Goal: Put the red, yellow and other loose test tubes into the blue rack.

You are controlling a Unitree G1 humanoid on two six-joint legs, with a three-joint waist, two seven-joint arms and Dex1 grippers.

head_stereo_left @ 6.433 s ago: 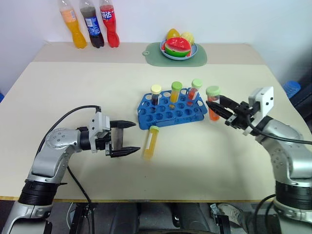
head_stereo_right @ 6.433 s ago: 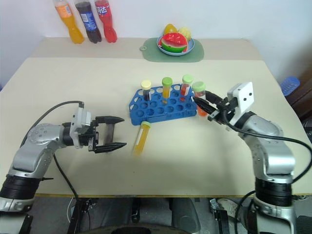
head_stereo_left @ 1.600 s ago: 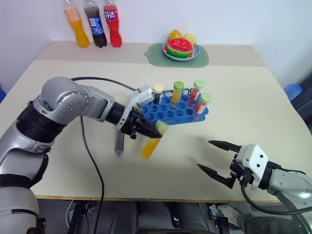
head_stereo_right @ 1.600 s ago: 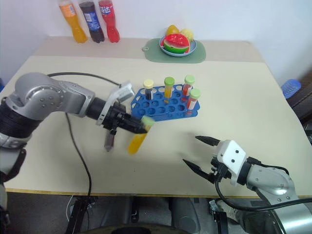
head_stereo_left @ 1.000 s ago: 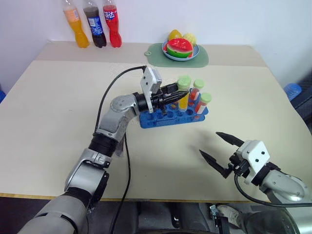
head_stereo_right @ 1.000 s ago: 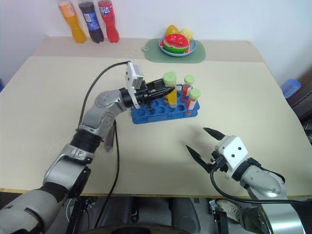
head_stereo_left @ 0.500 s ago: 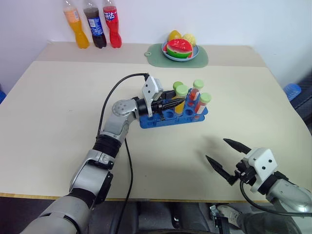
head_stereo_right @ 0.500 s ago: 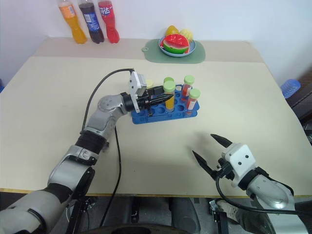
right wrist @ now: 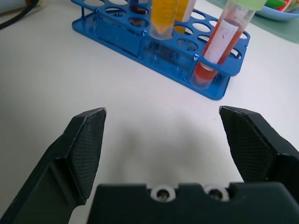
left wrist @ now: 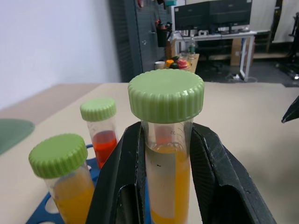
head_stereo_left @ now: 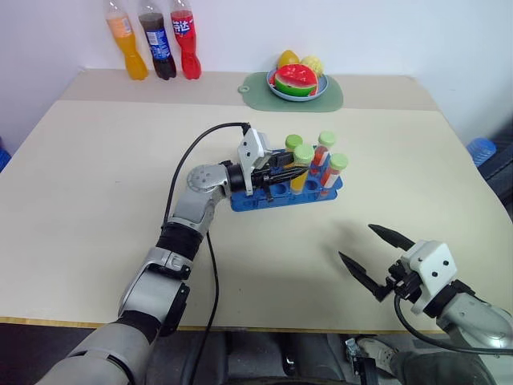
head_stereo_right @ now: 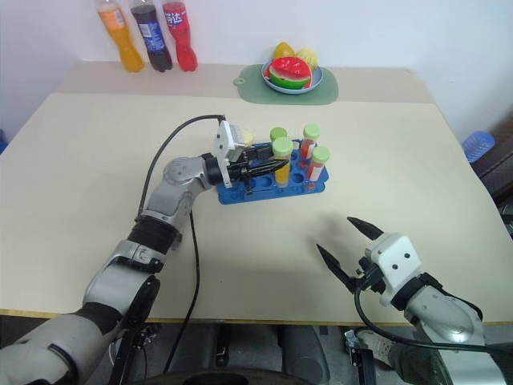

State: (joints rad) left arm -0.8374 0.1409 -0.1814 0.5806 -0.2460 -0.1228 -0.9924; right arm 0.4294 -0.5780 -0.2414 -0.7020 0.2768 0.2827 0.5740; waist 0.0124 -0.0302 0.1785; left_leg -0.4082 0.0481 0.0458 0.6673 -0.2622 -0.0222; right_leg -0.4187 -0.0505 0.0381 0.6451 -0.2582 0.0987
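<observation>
The blue rack [head_stereo_left: 250,200] stands at the table's middle. My left gripper [head_stereo_left: 282,167] reaches over it from the left, shut on a yellow test tube with a green cap [head_stereo_left: 301,164]. The tube is slightly tilted, its lower end at the rack's top holes. In the left wrist view both fingers [left wrist: 122,172] clamp this tube [left wrist: 166,140]. In the rack stand another yellow tube [head_stereo_left: 292,142], two red tubes [head_stereo_left: 325,145] [head_stereo_left: 335,168] and a cream-capped tube [head_stereo_right: 246,138]. My right gripper [head_stereo_left: 357,242] is open and holds nothing near the table's front right, well short of the rack [right wrist: 140,44].
Three soda bottles [head_stereo_left: 152,44] line the back left edge. A plate of fruit [head_stereo_left: 296,80] sits on a green mat at the back centre. The left arm's black cable [head_stereo_left: 196,148] arcs above the table left of the rack.
The left gripper took the yellow tube off the table and carried it to the rack, lately sinking a little. The right gripper left its red tube in the rack and drew back, open.
</observation>
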